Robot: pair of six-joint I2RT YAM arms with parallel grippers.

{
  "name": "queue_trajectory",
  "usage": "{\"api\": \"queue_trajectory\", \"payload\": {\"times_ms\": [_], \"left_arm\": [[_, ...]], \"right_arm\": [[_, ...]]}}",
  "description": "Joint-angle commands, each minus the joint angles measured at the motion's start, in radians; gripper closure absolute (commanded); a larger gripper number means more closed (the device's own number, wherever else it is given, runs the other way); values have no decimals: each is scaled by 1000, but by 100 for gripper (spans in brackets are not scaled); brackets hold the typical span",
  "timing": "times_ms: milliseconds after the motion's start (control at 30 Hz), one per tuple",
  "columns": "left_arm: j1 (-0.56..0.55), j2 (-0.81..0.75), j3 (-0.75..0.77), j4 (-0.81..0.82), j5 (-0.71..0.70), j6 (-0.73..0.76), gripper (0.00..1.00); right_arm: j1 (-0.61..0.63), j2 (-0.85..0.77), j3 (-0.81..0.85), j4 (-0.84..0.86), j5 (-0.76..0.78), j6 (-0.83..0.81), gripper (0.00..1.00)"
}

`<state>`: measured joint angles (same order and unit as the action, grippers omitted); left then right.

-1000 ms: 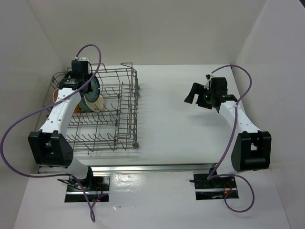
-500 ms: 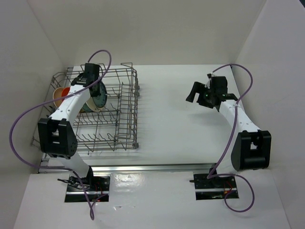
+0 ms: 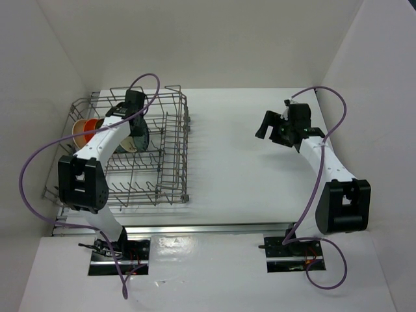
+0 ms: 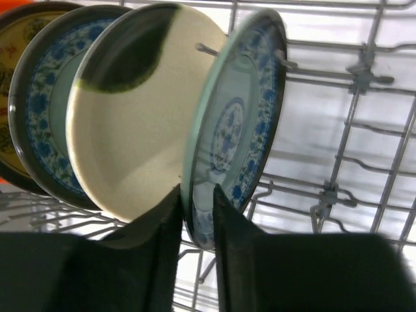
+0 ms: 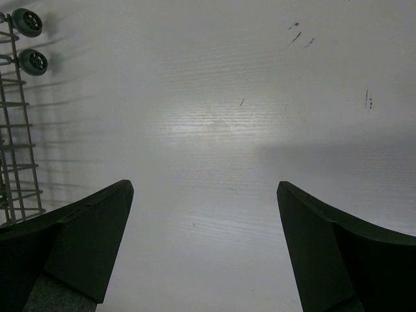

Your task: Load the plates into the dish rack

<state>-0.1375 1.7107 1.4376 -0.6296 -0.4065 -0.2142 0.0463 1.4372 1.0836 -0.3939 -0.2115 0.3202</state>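
dish rack (image 3: 174, 140): grey wire basket with rows of upright tines and tall grid sides; sits on the left part of the tabletop.
plates: six, all on edge between tines at the rack's far-left end, packed in one leaning row.
teal-blue plate (image 4: 237, 123): floral pattern; at the right-hand end of the row in the left wrist view.
cream plate (image 4: 136, 130): dark green patch at its rim, next in the row.
second teal-blue plate (image 4: 40, 110): behind the cream one.
brown plate (image 4: 14, 39): yellow pattern, mostly hidden.
orange plate (image 3: 78, 129): second from the left, with a tan plate outermost, by the rack's left wall.
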Motion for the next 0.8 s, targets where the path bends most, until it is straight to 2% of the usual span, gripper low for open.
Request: {"api": "queue_trajectory", "payload": {"times_ms": [0,33,67,167,233,300,433,533,600,633,767], "left_arm": [[-19,-46,15,-10,8,-19,63],[-19,-46,15,-10,8,-19,54],[-19,-62,24,-10,8,-19,50],[-28,-101,47,-10,-2,-10,40],[-37,-129,47,-10,9,-10,37],[-59,-180,47,-10,21,-10,27],[-68,-285,18,5,60,-19,17],[-68,-402,-8,36,167,-19,14],[-68,-466,-77,108,243,-19,11],[-68,-527,-135,166,332,-30,8],[-68,-618,-250,269,497,-44,2]], "right_arm": [[7,-27,32,-3,20,2,0],[7,-27,32,6,20,2,0],[7,-27,32,6,20,2,0],[7,-49,10,15,20,2,0],[7,-73,1,26,29,2,0],[7,-92,1,26,82,14,0],[7,-170,-10,47,133,26,0],[7,-188,-19,72,144,37,0],[7,-189,4,72,115,37,0],[7,-178,15,72,85,37,0],[7,-167,59,32,57,27,0]]}}
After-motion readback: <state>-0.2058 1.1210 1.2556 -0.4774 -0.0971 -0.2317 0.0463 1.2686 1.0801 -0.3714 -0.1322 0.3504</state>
